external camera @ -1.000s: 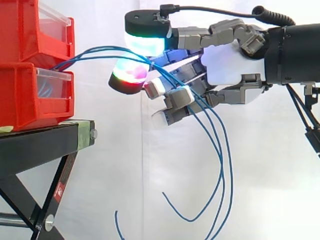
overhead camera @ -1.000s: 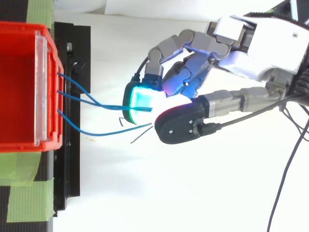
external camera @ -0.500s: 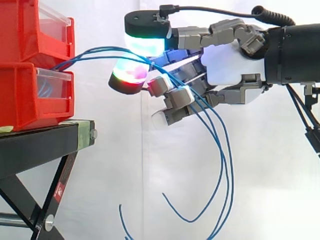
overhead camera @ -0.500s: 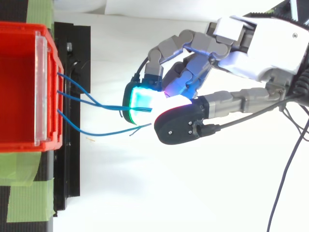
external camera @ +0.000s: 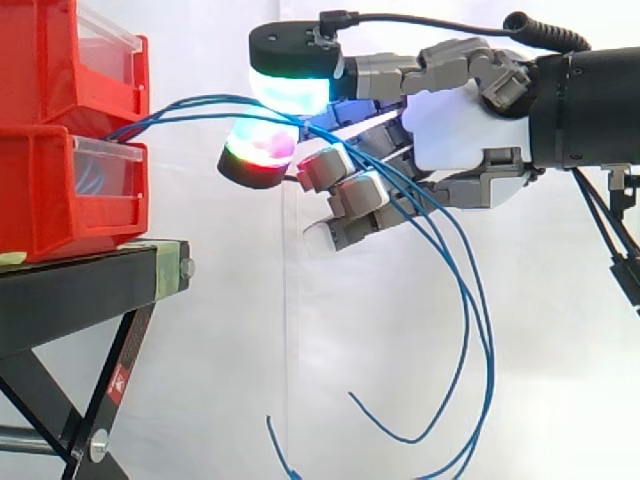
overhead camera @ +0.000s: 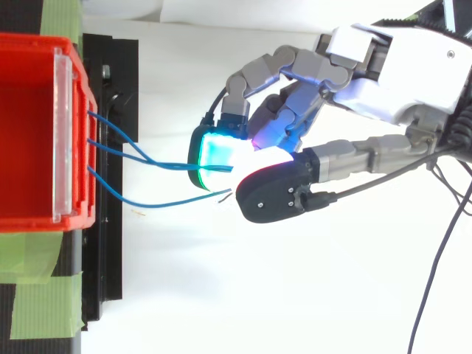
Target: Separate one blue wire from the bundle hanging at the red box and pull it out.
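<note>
Here's the hand, reaching in level from the right with its fingers curled. A bundle of thin blue wires runs straight through it. The strands pass between the two big glowing pads and on through the lower fingers, so the hand is closed on the blue wires. Whether a single strand has been singled out, I can't tell.

The wires leave the front of the red plastic box on the black desk and arch across the open gap to the hand. Behind it they droop in long loose loops, free ends curling up low down. From above, the blue wires leave the box front spaced apart and draw together at the pads.

They look feather-light, limp and smooth-jacketed, so probably slippery. They'll bend rather than push, and neighbours may drag along by friction. The best hold, I'd say, is a firm pad-to-pad pinch on one strand in the stretch nearer the box, where they lie spread.
</note>
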Available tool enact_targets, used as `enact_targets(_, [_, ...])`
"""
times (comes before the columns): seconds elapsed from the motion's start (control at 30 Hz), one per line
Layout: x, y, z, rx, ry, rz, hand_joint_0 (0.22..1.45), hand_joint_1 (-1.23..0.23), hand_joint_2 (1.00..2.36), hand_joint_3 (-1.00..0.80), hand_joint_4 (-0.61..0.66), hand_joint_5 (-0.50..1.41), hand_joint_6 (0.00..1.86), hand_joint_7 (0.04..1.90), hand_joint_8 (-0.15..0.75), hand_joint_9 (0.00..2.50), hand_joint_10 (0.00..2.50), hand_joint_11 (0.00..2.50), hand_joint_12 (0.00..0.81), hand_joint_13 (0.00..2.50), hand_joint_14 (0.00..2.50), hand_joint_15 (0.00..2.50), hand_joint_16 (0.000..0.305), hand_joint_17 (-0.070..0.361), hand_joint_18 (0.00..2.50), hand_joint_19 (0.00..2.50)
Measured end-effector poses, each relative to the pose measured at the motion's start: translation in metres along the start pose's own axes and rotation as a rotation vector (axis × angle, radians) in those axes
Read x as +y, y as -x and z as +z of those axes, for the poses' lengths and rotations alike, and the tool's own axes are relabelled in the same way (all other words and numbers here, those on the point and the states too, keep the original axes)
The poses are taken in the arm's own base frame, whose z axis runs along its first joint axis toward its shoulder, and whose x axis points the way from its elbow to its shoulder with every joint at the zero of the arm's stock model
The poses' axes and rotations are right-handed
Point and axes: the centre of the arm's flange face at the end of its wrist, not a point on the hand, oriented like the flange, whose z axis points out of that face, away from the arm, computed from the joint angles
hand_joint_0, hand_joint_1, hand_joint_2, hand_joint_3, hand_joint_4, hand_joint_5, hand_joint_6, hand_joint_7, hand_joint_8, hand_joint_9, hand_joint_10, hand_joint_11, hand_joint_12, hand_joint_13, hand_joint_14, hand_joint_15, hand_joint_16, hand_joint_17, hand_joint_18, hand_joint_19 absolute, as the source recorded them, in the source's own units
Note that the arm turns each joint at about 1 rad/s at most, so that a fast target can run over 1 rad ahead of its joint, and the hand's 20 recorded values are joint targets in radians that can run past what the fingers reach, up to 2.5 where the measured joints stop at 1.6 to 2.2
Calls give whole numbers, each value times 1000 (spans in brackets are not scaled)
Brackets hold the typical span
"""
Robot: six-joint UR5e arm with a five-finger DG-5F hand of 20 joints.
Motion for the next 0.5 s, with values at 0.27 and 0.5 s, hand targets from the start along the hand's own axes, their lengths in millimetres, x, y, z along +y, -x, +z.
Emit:
enact_targets(0.27, [0, 0, 0, 0, 0, 0, 700, -888, 1017, -297, 118, -212, 951, 962, 345, 1171, 8, 1514, 402, 1369, 26, 1192, 54, 122, 764, 510])
enact_targets(0.5, [0, 0, 0, 0, 0, 0, 725, -918, 1014, -340, 134, -217, 949, 958, 338, 1140, 11, 1504, 407, 1340, 27, 1180, 54, 122, 758, 486])
